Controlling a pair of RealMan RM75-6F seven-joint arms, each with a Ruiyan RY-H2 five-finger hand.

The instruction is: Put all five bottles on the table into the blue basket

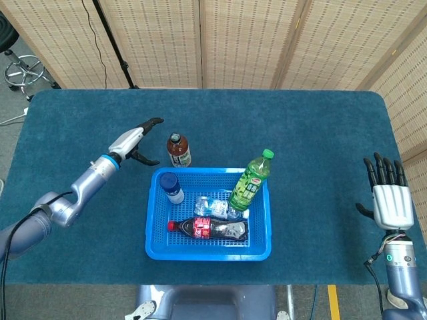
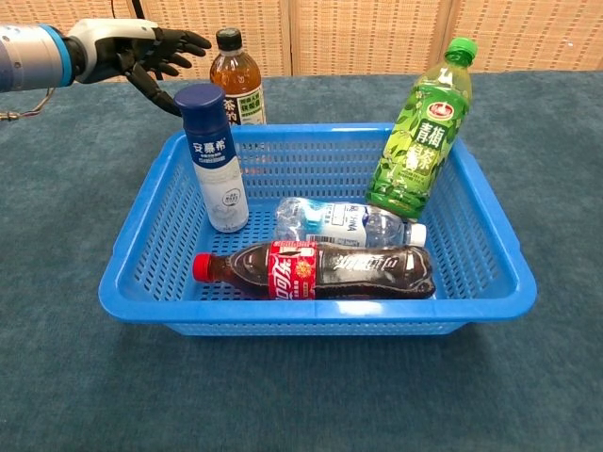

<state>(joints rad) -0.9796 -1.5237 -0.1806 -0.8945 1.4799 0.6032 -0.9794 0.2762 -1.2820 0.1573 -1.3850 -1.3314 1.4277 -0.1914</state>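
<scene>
A brown tea bottle [image 1: 178,149] [image 2: 236,88] stands upright on the table just behind the blue basket [image 1: 155,246] [image 2: 141,282]. My left hand [image 1: 138,141] [image 2: 141,52] hovers open just left of it, fingers spread toward the bottle, not touching. Inside the basket, a white bottle with a blue cap [image 1: 172,188] [image 2: 214,157] stands upright and a green tea bottle [image 1: 251,179] [image 2: 421,130] leans on the right rim. A cola bottle [image 1: 210,229] [image 2: 316,269] and a clear water bottle [image 1: 213,206] [image 2: 344,223] lie flat. My right hand [image 1: 389,200] is open at the table's right edge.
The dark blue tablecloth [image 1: 313,133] covers the whole table. Woven folding screens [image 1: 233,40] stand behind it. A stool [image 1: 23,70] and a stand pole are on the floor at the back left.
</scene>
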